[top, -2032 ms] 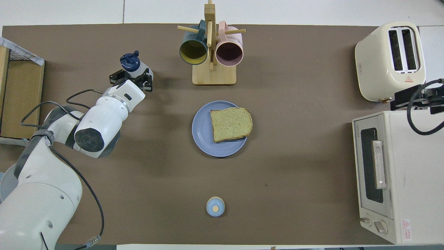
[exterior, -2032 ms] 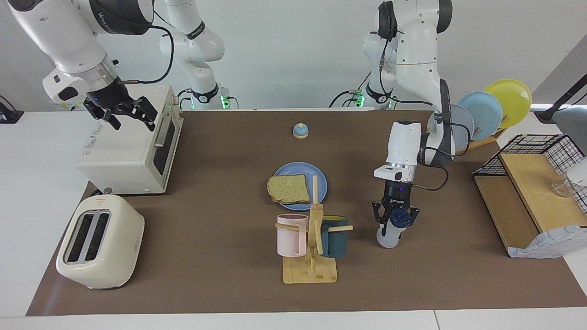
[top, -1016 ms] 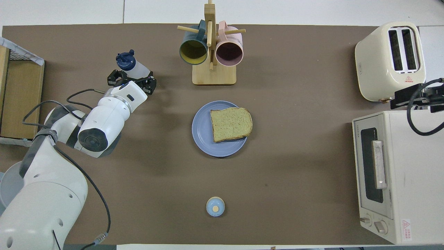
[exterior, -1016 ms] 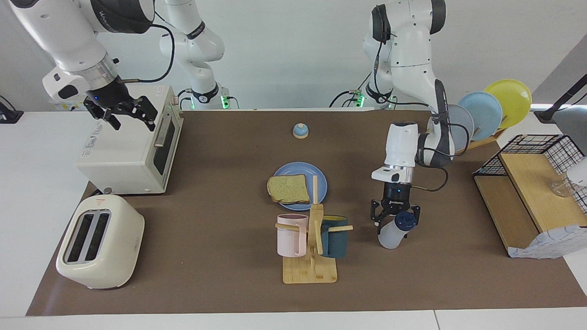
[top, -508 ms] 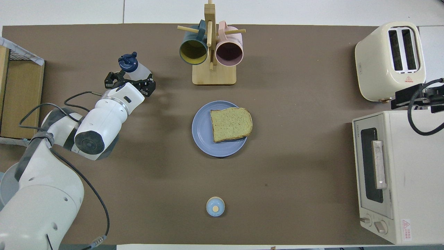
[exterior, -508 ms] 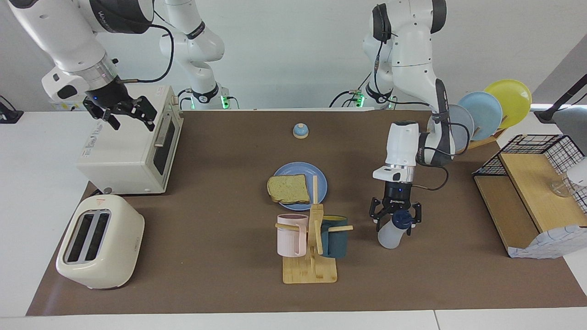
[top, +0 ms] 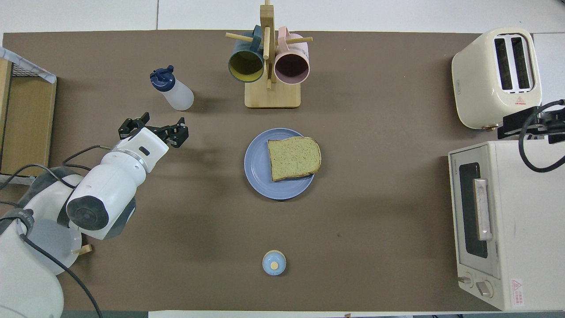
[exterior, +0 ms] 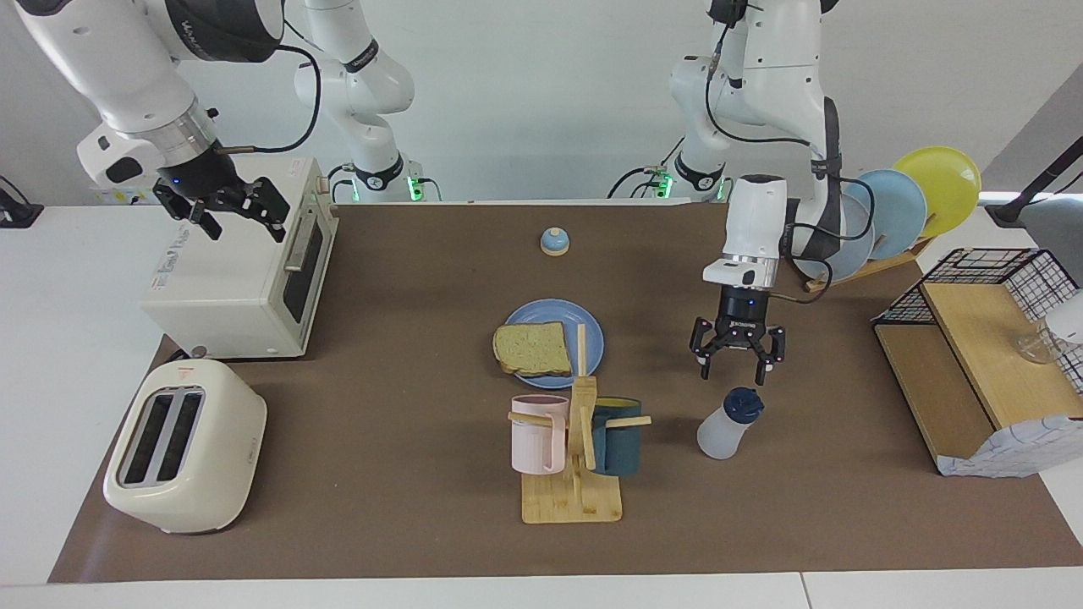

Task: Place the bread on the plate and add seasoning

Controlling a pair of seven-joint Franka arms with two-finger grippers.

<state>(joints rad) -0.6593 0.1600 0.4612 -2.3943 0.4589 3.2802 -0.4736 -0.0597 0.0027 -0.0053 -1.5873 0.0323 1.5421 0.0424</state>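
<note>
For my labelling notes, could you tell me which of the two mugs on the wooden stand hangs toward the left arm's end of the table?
The dark teal mug with the yellow inside; the pink mug hangs toward the right arm's end.

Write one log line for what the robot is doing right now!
tan speckled toast slice: on round blue plate | whitish bottle with navy cap: standing free on table | left gripper: open, above table | right gripper: open, waiting over white toaster oven

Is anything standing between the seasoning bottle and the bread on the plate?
Nothing visible does. The seasoning bottle stands on bare mat, with open mat between it and the bread on the plate. The mug rack stands off that line. The open left gripper hangs above the bottle.
</note>
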